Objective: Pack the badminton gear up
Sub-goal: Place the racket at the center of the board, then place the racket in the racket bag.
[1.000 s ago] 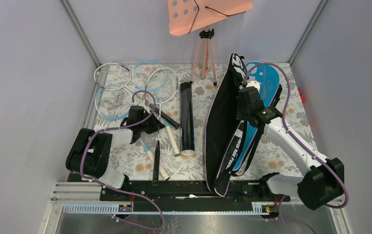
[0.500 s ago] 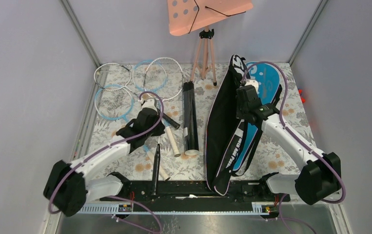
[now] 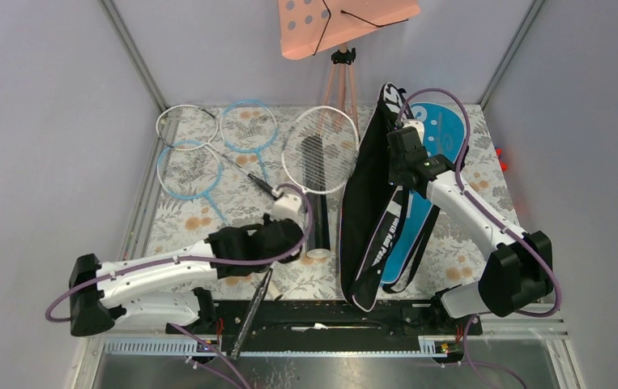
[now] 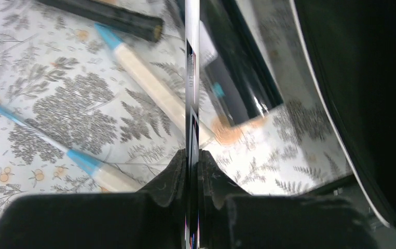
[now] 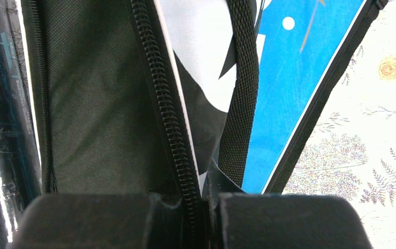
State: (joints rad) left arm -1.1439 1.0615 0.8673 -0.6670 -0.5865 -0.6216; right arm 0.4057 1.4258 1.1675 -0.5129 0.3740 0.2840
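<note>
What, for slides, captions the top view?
Left gripper holds a racket by its shaft; right gripper pinches the black bag at its zipper.

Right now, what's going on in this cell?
Mid-pack. The left gripper is shut on the thin shaft of a white-hooped racket, holding it off the table with its head above the black tube, next to the black bag. The right gripper is shut on that bag's zipper edge, holding the side up so it stands open. The blue bag lies beneath it. Three other rackets lie at the back left, not yet packed.
</note>
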